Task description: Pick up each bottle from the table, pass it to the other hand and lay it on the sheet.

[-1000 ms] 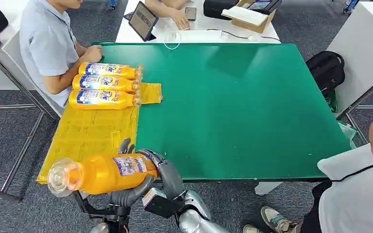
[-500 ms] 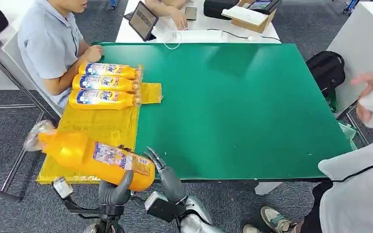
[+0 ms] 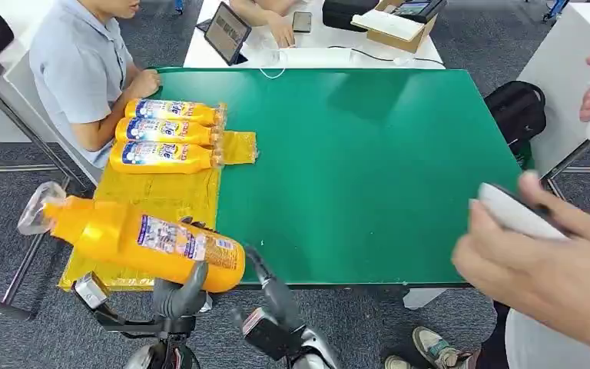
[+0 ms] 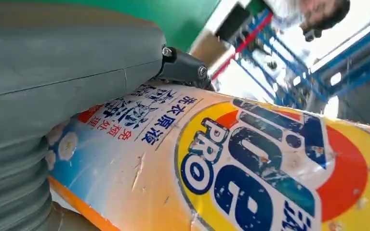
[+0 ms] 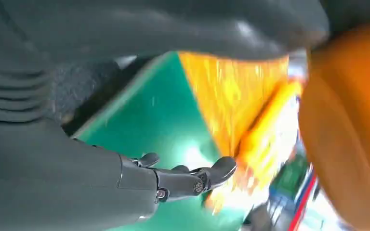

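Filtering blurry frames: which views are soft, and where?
Head view: sharp on the table; the person's hand near the lens is blurred. Left wrist view: bottle label crisp, background blown out. Right wrist view: sheet and bottle smeared, right hand fingers fairly sharp.

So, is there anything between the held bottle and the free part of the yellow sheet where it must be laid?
Nothing visible. The left hand holds the bottle over the sheet's bare near part; the three laid bottles lie at its far end.
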Controlling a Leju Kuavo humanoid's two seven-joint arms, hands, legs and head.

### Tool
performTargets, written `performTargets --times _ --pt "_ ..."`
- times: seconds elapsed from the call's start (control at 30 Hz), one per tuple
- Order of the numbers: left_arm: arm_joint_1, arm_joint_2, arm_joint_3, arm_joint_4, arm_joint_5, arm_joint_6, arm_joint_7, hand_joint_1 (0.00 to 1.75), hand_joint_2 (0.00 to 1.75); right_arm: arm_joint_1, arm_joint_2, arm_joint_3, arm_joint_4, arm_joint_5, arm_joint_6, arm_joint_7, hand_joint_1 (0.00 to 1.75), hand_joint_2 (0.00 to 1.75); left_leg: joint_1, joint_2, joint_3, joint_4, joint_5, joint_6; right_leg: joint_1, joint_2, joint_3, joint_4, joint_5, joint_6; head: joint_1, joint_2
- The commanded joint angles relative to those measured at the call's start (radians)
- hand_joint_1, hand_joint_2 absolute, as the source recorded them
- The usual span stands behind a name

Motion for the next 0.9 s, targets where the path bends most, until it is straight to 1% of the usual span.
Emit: performTargets --times 0.03,0.07,0.1,0.13,0.17,0.2,0.23,0.27,0.3,0.33,0.37,0.4,0.43,0.47,0.5,0.53,0.57,0.6,0.63,0.7,0.73,0.77,0.8,0.83,0.87,0.9 --pt "-0.177 0.027 0.186 0.268 -0.67 0.759 -0.144 1.75 1.75 0.133 -0.071 -0.292 -0.266 -0.004 -0.125 0.002 0.0 0.0 0.0 -0.006 0.003 -0.002 0.001 -0.001 0.0 -0.006 0.004 -0.001 -0.001 -0.002 0.0 0.0" --pt "-0.204 0.007 0.274 0.332 -0.77 0.77 -0.143 1.75 1.75 0.136 -0.07 -0.307 -0.271 -0.007 -0.13 0.002 0.0 0.0 0.0 -0.006 0.003 -0.002 0.001 -0.001 0.001 -0.005 0.005 -0.001 -0.001 -0.002 0.0 0.0" --pt "-0.241 -0.062 0.448 0.398 -0.982 0.77 -0.185 1.75 1.75 0.137 -0.068 -0.316 -0.277 -0.005 -0.124 0.002 0.0 0.0 0.001 -0.006 0.004 -0.003 0.001 -0.002 0.001 -0.006 0.005 -0.002 -0.001 -0.003 0.0 0.0" --pt "-0.28 -0.093 0.555 0.459 -1.09 0.77 -0.207 1.75 1.75 0.134 -0.065 -0.321 -0.275 -0.007 -0.121 0.002 0.0 0.0 0.001 -0.007 0.006 -0.003 0.001 -0.002 0.001 -0.006 0.007 -0.002 -0.001 -0.003 0.0 0.0" --pt "-0.309 -0.114 0.66 0.472 -1.228 0.77 -0.214 1.75 1.75 0.128 -0.062 -0.316 -0.271 -0.008 -0.108 0.002 0.0 0.0 0.001 -0.006 0.007 -0.003 0.001 -0.003 0.002 -0.006 0.008 -0.003 -0.001 -0.004 0.0 0.0" --pt "-0.344 -0.118 0.73 0.513 -1.313 0.77 -0.214 1.75 1.75 0.122 -0.057 -0.308 -0.268 -0.011 -0.097 0.002 0.0 0.0 0.001 -0.003 0.004 -0.002 0.001 -0.001 0.001 -0.002 0.005 -0.002 0.0 -0.002 0.0 0.0" --pt "-0.365 -0.118 0.766 0.523 -1.381 0.77 -0.214 1.75 1.75 0.12 -0.055 -0.295 -0.28 -0.005 -0.102 0.002 0.0 0.0 0.002 -0.001 0.005 -0.001 0.0 -0.002 0.002 0.001 0.005 -0.001 0.0 -0.003 0.0 0.0" --pt "-0.384 -0.123 0.823 0.53 -1.487 0.77 -0.214 1.75 1.75 0.119 -0.055 -0.279 -0.292 -0.005 -0.094 0.002 0.0 0.0 0.001 -0.002 0.002 -0.001 0.001 -0.001 0.001 0.0 0.003 0.0 0.001 -0.002 -0.001 0.0" --pt "-0.407 -0.12 0.843 0.548 -1.56 0.77 -0.214 1.71 1.75 0.121 -0.055 -0.262 -0.31 -0.003 -0.097 0.002 0.0 0.0 0.002 -0.001 0.003 0.0 0.0 -0.001 0.002 0.001 0.004 0.0 0.0 -0.002 0.0 0.0" --pt "-0.424 -0.127 0.887 0.548 -1.643 0.77 -0.214 1.71 1.75 0.124 -0.061 -0.244 -0.334 -0.004 -0.091 0.002 0.0 0.0 0.002 0.0 0.002 0.0 0.001 -0.001 0.001 0.002 0.002 0.001 0.001 -0.002 0.0 0.0" --pt "-0.439 -0.125 0.894 0.558 -1.665 0.77 -0.214 1.64 1.75 0.126 -0.057 -0.238 -0.341 -0.002 -0.098 0.002 0.0 0.0 0.002 0.003 0.003 0.001 0.0 -0.001 0.002 0.004 0.002 0.001 0.001 -0.003 0.0 0.0" --pt "-0.464 -0.133 0.949 0.585 -1.738 0.77 -0.214 1.68 1.75 0.13 -0.065 -0.221 -0.375 -0.006 -0.098 0.002 0.0 0.0 0.002 0.005 0.005 0.001 -0.001 -0.002 0.002 0.005 0.003 0.002 0.0 -0.004 -0.001 0.0" --pt "-0.482 -0.129 0.975 0.603 -1.831 0.77 -0.185 1.54 1.75 0.132 -0.069 -0.208 -0.396 -0.007 -0.099 0.002 0.0 0.0 0.002 0.005 0.005 0.001 -0.001 -0.002 0.002 0.004 0.004 0.002 -0.001 -0.004 0.0 0.0" --pt "-0.493 -0.105 0.966 0.634 -1.963 0.77 -0.105 1.45 1.75 0.132 -0.07 -0.2 -0.417 -0.015 -0.096 0.002 0.0 0.0 0.003 0.003 0.005 0.001 -0.001 -0.002 0.003 0.002 0.004 0.002 -0.001 -0.005 0.0 0.0" --pt "-0.502 -0.084 0.94 0.675 -2.025 0.77 -0.047 1.41 1.75 0.131 -0.07 -0.197 -0.42 -0.02 -0.088 0.002 0.0 0.0 0.003 0.001 0.004 0.001 -0.001 -0.002 0.003 -0.001 0.004 0.001 -0.001 -0.004 0.0 0.0" --pt "-0.515 -0.035 0.875 0.752 -2.117 0.77 0.069 1.47 1.75 0.126 -0.066 -0.195 -0.421 -0.028 -0.075 0.002 0.0 0.0 0.001 0.001 0.004 0.0 0.0 -0.001 0.001 0.001 0.003 0.001 0.0 -0.003 0.0 0.0" --pt "-0.544 0.021 0.805 0.888 -2.187 0.77 0.181 1.47 1.75 0.12 -0.064 -0.193 -0.412 -0.025 -0.065 0.002 0.0 0.0 0.002 0.001 0.005 0.0 -0.001 -0.002 0.002 0.001 0.004 0.001 -0.001 -0.004 0.0 0.0" --pt "-0.574 0.056 0.762 0.995 -2.198 0.77 0.248 1.5 1.75 0.116 -0.059 -0.199 -0.399 -0.024 -0.058 0.002 0.0 0.0 0.001 0.001 0.005 -0.001 0.0 -0.001 0.001 0.002 0.004 0.0 0.0 -0.003 0.0 0.0" --pt "-0.619 0.112 0.63 1.145 -2.198 0.77 0.359 1.54 1.75 0.122 -0.039 -0.219 -0.392 -0.015 -0.046 0.002 0.0 0.0 0.001 0.0 0.006 -0.002 0.001 -0.001 0.001 0.0 0.005 -0.001 0.0 -0.004 0.0 0.0" --pt "-0.64 0.124 0.602 1.206 -2.196 0.751 0.388 1.47 1.75 0.123 -0.027 -0.228 -0.384 -0.004 -0.04 0.002 0.0 0.0 0.001 -0.004 0.006 -0.003 0.002 -0.002 0.001 -0.004 0.006 -0.001 0.0 -0.004 0.0 0.0" --pt "-0.65 0.122 0.6 1.23 -2.18 0.711 0.383 1.47 1.75 0.124 -0.023 -0.237 -0.367 -0.005 -0.029 0.002 0.0 0.0 0.001 -0.004 0.005 -0.002 0.002 -0.002 0.001 -0.004 0.005 0.0 0.0 -0.004 0.0 0.0" --pt "-0.65 0.117 0.6 1.233 -2.172 0.705 0.38 1.33 1.75 0.124 -0.023 -0.239 -0.363 -0.006 -0.021 0.002 0.0 0.0 0.001 -0.001 0.004 -0.001 0.002 -0.001 0.001 -0.001 0.003 0.0 0.001 -0.003 0.0 0.0" --pt "-0.65 0.105 0.618 1.232 -2.106 0.654 0.32 1.31 1.75 0.129 -0.019 -0.251 -0.359 0.002 -0.014 0.002 0.0 0.0 0.002 0.0 0.005 -0.001 0.001 -0.002 0.001 0.0 0.004 0.0 0.0 -0.004 0.0 0.0" --pt "-0.648 0.097 0.627 1.225 -2.071 0.636 0.294 1.29 1.75 0.131 -0.016 -0.257 -0.355 0.002 -0.008 0.002 0.0 0.0 0.002 0.001 0.004 0.0 0.001 -0.001 0.002 0.002 0.003 0.0 0.001 -0.003 0.0 0.0" --pt "-0.648 0.097 0.627 1.225 -2.071 0.636 0.294 0.49 1.75 0.131 -0.016 -0.257 -0.355 0.002 -0.008 0.002 0.0 0.0 0.002 0.0 0.005 -0.001 0.0 -0.001 0.002 0.0 0.004 0.0 0.0 -0.004 -0.001 0.0" --pt "-0.639 0.072 0.64 1.199 -1.979 0.591 0.209 0.14 1.75 0.122 -0.032 -0.256 -0.335 -0.006 0.011 0.002 0.0 0.0 0.001 -0.002 0.006 -0.002 0.001 -0.001 0.001 -0.001 0.006 -0.001 0.0 -0.003 0.0 0.0"
